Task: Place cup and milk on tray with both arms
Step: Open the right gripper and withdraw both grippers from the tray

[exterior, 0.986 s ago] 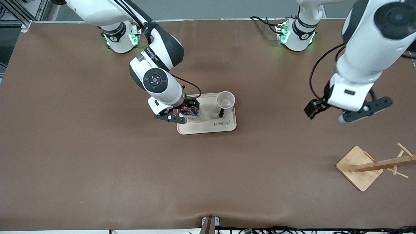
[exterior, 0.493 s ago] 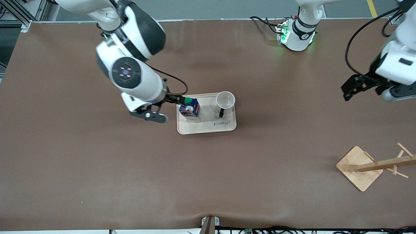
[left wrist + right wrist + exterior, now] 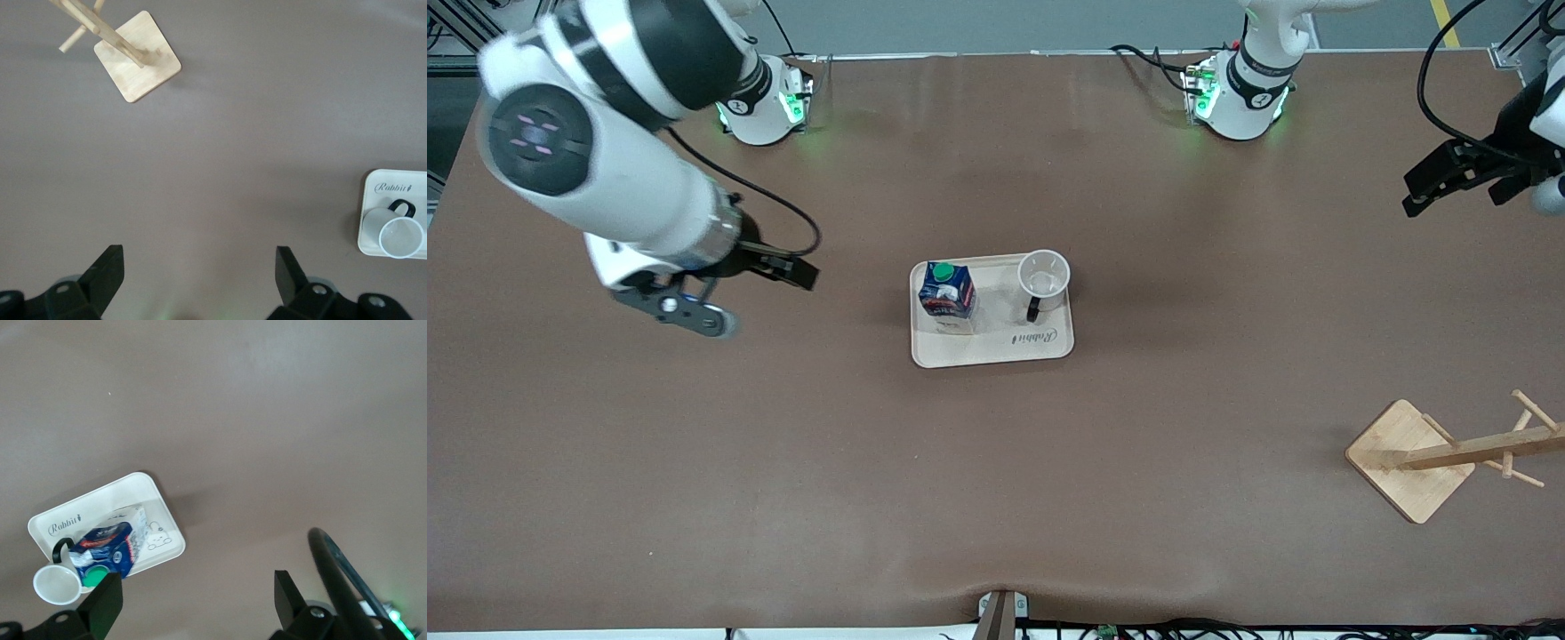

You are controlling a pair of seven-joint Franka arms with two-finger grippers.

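Front view shows you the wooden peg rack (image 3: 1440, 458) well apart from the cream rectangular tray (image 3: 996, 348), where the dark-blue milk carton (image 3: 947, 292) and white mug (image 3: 1043, 276) stand upright, handle toward camera. Left gripper (image 3: 1458, 182) and right gripper (image 3: 769, 267) hang over bare brown surface (image 3: 996, 480), fingers spread, holding nothing.

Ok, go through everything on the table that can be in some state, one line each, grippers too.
White smiley mug: upright on tray, empty.
Dark-blue milk carton: upright on tray, green cap on.
Cream rectangular tray: flat, holding both.
Wooden rack: bare pegs.
Left gripper: open, over table.
Right gripper: open, over table.
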